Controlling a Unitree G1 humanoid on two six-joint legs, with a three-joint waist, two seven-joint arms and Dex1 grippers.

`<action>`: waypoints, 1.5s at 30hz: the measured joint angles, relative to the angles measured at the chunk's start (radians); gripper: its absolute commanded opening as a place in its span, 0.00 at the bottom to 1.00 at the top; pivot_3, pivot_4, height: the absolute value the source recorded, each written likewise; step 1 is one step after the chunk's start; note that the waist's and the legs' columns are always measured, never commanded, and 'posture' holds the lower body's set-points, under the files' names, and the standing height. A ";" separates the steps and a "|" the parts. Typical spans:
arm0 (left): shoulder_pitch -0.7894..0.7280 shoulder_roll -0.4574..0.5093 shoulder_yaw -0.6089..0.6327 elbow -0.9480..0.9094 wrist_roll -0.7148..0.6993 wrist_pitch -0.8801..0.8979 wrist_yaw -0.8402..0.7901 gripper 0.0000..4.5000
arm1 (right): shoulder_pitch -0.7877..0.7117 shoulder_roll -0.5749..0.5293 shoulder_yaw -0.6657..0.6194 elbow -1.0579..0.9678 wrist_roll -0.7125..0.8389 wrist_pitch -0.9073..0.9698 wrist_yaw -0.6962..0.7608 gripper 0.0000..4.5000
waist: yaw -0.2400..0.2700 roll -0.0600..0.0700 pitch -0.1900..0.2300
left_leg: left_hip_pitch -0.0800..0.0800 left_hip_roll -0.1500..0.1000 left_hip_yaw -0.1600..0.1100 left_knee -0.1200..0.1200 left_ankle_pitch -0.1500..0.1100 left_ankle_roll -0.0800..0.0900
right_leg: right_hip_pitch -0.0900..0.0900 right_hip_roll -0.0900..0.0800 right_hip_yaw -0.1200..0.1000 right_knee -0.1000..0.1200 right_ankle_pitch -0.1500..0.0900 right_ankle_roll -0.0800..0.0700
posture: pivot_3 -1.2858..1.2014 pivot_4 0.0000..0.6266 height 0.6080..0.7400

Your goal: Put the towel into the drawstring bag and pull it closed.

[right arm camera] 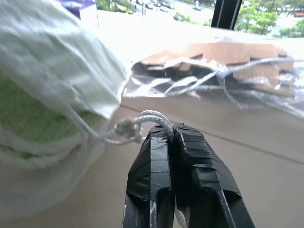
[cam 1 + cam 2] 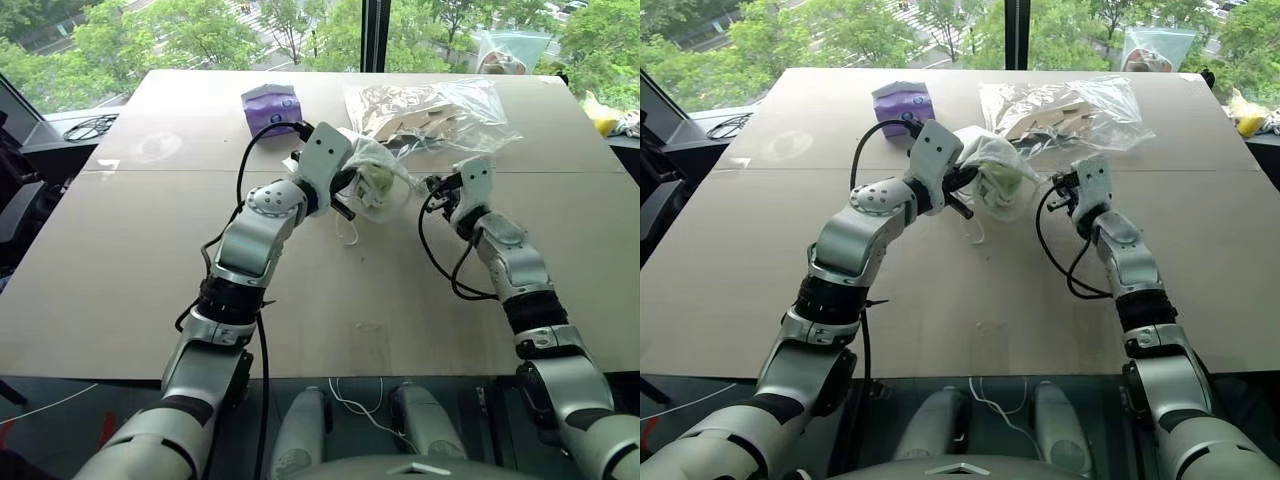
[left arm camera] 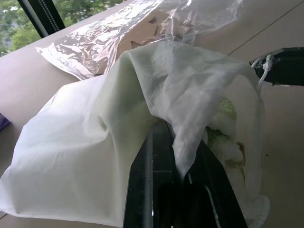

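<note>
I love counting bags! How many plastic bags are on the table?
2: the drawstring bag held up by the left gripper, and a clear bag of beige pieces behind it.

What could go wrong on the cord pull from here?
1. The right gripper pinches the white drawstring cord only near its knotted end, so it may slip out under tension.
2. The left gripper holds just a fold of the translucent milky-white drawstring bag; a pull could tug it free.
3. The light green fluffy towel sits at the mouth and may block closing.
</note>
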State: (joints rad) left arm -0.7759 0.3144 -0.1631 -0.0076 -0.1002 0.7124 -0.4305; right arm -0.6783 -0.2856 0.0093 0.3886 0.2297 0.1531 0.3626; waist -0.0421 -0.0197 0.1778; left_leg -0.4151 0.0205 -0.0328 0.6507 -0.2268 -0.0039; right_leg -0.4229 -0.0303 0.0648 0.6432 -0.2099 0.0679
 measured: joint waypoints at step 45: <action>0.380 -0.084 -0.070 0.229 0.303 -0.699 0.208 0.38 | -0.018 0.107 -0.064 -0.392 0.102 0.458 -0.126 0.00 | 0.007 0.003 -0.002 | 0.002 0.000 0.000 0.002 0.000 0.001 | 0.002 -0.001 -0.001 0.002 0.001 -0.001 | 0.52 0.24 1.00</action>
State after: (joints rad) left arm -0.3955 0.2300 -0.2330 0.2218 0.2032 0.0133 -0.2223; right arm -0.6959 -0.1783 -0.0546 -0.0037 0.3320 0.6114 0.2363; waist -0.0351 -0.0171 0.1760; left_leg -0.4134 0.0202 -0.0327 0.6528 -0.2263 -0.0033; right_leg -0.4212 -0.0311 0.0640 0.6457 -0.2094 0.0674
